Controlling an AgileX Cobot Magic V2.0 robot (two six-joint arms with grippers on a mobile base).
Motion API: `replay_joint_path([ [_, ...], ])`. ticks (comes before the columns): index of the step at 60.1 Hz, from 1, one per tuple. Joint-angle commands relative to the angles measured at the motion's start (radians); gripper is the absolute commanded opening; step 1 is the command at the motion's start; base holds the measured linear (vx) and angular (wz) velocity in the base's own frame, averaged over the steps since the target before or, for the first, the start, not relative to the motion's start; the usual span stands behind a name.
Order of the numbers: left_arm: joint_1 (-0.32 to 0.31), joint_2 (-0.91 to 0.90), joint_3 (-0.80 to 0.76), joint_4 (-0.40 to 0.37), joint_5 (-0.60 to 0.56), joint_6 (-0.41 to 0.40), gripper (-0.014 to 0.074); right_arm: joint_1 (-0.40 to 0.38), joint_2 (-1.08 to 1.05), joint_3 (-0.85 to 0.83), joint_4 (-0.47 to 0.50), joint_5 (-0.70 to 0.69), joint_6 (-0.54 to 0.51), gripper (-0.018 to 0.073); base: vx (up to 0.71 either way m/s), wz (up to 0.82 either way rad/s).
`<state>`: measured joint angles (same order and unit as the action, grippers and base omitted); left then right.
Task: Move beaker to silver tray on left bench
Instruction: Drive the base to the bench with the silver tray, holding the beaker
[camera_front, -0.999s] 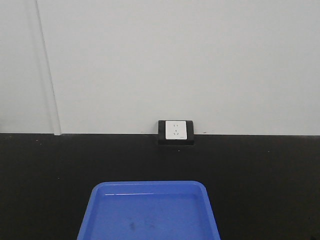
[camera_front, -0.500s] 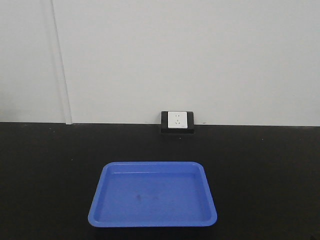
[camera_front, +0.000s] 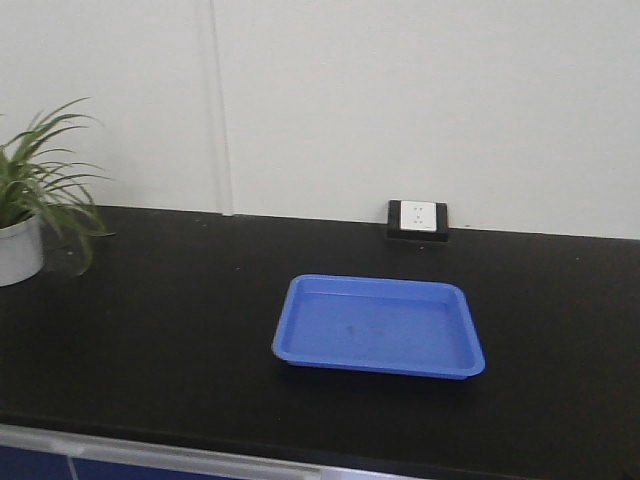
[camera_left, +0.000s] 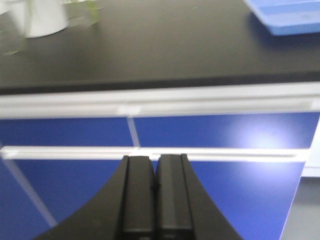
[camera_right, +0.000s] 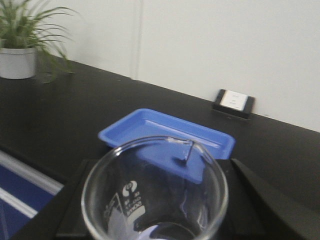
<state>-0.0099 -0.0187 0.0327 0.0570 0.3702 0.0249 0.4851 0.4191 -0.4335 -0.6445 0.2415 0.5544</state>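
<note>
Closed tool before blue cabinets

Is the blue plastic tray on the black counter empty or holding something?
Empty. In the front view the blue plastic tray shows only bare floor; the clear glass beaker sits in the right end effector.

The lower part of the beaker is cut off by the bottom edge of the right wrist view. The fingers of the right pincer are largely hidden behind it. The left wrist view is blurred; there the pot and blue tray are clipped at the top edge. In the front view, the plant is cut at the left edge.
</note>
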Motion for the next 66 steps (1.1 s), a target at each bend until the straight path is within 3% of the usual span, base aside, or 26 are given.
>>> replay_joint_path([
  [1, -0.006, -0.008, 0.02, -0.003, -0.076, -0.002, 0.0001, 0.0, 0.007, -0.03, -0.023, -0.066, -0.007, -0.0011, -0.33, 0.44],
  [66, -0.006, -0.008, 0.02, -0.003, -0.076, -0.002, 0.0001, 0.0, 0.007, -0.03, -0.023, -0.066, -0.007, -0.0011, -0.3, 0.56],
])
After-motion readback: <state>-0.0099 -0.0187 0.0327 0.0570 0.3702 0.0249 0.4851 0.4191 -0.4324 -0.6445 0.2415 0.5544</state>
